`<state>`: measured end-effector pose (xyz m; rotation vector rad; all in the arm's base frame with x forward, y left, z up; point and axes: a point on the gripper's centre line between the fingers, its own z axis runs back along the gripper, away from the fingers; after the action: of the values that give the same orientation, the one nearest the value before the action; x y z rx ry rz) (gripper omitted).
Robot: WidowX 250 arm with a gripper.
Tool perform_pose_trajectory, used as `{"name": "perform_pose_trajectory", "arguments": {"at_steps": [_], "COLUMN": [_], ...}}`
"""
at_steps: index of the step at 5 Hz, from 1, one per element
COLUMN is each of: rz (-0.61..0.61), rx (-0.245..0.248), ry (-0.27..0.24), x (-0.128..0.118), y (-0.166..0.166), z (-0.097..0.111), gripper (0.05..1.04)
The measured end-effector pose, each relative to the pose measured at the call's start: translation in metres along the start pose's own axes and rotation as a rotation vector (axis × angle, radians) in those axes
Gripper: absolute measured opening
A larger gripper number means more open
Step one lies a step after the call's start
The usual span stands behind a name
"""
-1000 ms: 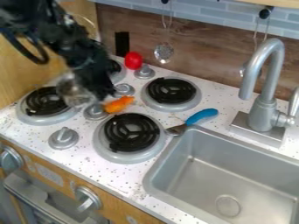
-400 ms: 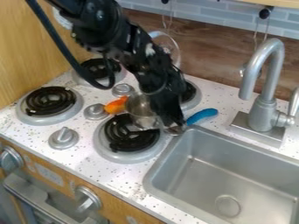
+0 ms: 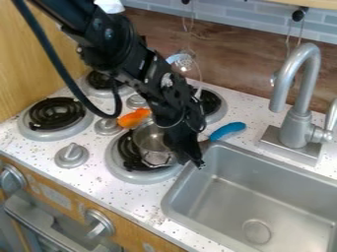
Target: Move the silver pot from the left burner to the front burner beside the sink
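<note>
1. Here's the black two-finger gripper [image 3: 195, 160], hanging down at the sink's left corner; whether it's open or clamped on anything, I can't tell.
2. Right against it, the shiny silver metal pot [image 3: 152, 139] sits over the nearest black-coil burner [image 3: 125, 150], probably steadied by that contact; whether it bears on the coil is unclear.
3. Just left and far of the pot, an orange toy vegetable [image 3: 134, 118] lies by the grey knobs, tucked off the coils.
4. Over right, the blue-handled utensil [image 3: 227, 130] rests on the white speckled desk [image 3: 99, 170], its handle angled outward, likely easy to grab.
</note>
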<state>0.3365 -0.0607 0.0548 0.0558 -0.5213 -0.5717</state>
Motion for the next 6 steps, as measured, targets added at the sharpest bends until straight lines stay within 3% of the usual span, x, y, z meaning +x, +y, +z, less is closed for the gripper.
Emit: {"name": "perform_pose_trajectory", "arguments": {"at_steps": [2, 3, 5, 6], "rz": [0.071, 0.114, 0.148, 0.172], "rx": [0.105, 0.124, 0.140, 0.152], "ry": [-0.055, -0.048, 0.034, 0.051], "x": [-0.010, -0.021, -0.052, -0.063], "y": [0.028, 0.036, 0.053, 0.058], "z": [0.036, 0.037, 0.009, 0.008], "gripper": [0.099, 0.099, 0.099, 0.099]}}
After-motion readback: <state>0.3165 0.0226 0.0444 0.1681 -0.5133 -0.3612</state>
